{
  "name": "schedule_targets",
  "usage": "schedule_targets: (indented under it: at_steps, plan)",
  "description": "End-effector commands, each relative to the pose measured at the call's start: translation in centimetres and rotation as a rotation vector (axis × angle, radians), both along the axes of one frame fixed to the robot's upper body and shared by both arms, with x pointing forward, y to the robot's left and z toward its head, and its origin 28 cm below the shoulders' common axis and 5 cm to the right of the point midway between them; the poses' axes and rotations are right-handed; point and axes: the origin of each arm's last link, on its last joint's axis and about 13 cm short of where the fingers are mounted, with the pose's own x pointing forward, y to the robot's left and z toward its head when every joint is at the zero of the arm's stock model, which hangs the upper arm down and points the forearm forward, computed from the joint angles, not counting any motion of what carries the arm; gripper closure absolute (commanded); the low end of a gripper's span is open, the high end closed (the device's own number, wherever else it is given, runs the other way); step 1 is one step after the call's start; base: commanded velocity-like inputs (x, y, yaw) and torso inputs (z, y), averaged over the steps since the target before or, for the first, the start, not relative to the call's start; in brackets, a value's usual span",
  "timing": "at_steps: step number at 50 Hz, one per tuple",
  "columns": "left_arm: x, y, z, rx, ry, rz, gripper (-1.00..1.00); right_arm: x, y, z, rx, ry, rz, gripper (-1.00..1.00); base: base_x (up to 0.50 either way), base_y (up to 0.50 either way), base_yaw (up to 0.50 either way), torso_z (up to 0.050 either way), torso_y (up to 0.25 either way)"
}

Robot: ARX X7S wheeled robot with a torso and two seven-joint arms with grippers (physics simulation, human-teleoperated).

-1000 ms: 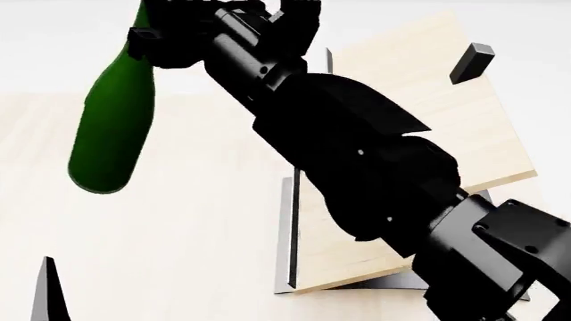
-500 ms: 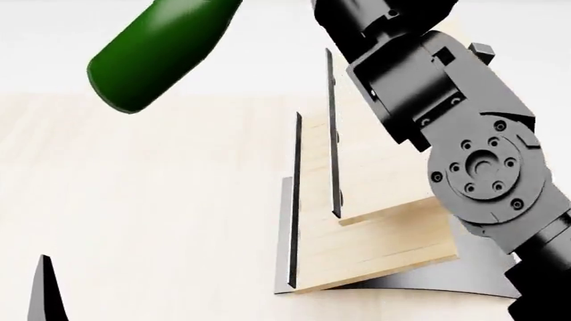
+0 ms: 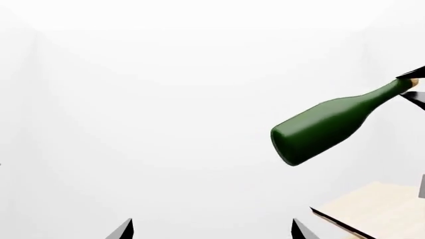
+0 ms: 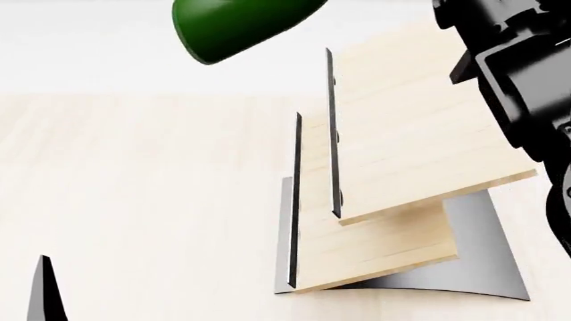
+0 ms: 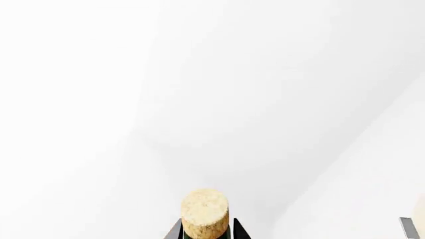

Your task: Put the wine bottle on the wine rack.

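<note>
The wine bottle has swung up and right since a moment ago, now tilted in the air above the wine rack, apart from it. The right gripper clamps its corked neck. Left gripper spread, empty. Pale wooden tabletop lies open at left.

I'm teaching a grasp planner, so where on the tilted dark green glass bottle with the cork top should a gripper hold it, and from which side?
Probably the slim neck just below the tan cork, approached end-on along the dark green glass wine bottle. The neck is narrow enough for the jaws, the body is wide and glossy. The right gripper flanks that end.
</note>
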Motion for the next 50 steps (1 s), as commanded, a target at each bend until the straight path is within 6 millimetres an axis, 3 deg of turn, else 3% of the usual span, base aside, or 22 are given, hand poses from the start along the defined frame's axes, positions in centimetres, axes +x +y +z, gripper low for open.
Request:
schedule_targets:
  at_steps: [1, 38, 46, 50]
  plan:
    - [0.0, 0.0, 0.0, 0.001, 0.002, -0.002, -1.0, -0.5, -2.8, 0.7, 0.045, -0.037, -0.061, 1.0, 0.0, 0.0, 0.0, 0.0, 0.0]
    - [0.1, -0.2, -0.1, 0.006, 0.007, -0.005, -1.0, -1.3, -10.0, -1.3, 0.151, 0.155, -0.058, 1.0, 0.0, 0.0, 0.0, 0.0, 0.001]
    - [0.1, -0.2, -0.2, 0.007, 0.007, -0.005, -1.0, -2.4, -10.8, -1.4, 0.165, 0.163, -0.035, 1.0, 0.0, 0.0, 0.0, 0.0, 0.001]
    - [0.1, -0.2, -0.2, 0.008, 0.008, -0.007, -1.0, -4.1, -10.5, -1.0, 0.177, 0.157, -0.034, 1.0, 0.0, 0.0, 0.0, 0.004, 0.0]
